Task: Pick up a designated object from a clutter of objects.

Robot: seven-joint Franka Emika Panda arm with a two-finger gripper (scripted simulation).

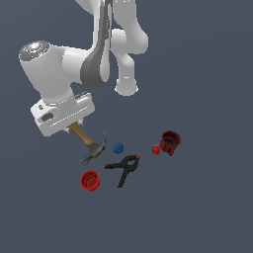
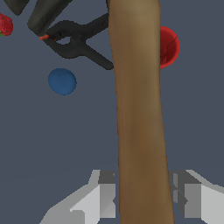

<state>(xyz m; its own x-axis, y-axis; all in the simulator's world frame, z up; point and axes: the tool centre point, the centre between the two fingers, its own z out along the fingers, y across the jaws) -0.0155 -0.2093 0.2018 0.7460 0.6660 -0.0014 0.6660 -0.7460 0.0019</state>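
The hammer (image 1: 90,148) has a light brown wooden handle and a dark grey head. It is held slanted above the clutter, head toward the red cup (image 1: 90,180). My gripper (image 1: 74,127) is at the handle's far end. In the wrist view the handle (image 2: 140,109) runs between my two fingers (image 2: 107,197), which press on both sides of it. The gripper (image 2: 142,197) is shut on the handle. The hammer head (image 2: 43,15) shows partly at the picture's edge.
A black spring clamp (image 1: 126,168) (image 2: 74,39) lies beside the hammer head. A small blue ball (image 1: 117,147) (image 2: 62,81) sits between them. The red cup also shows in the wrist view (image 2: 169,46). A dark red mug (image 1: 170,142) and a strawberry (image 1: 156,148) (image 2: 5,24) stand toward the exterior view's right.
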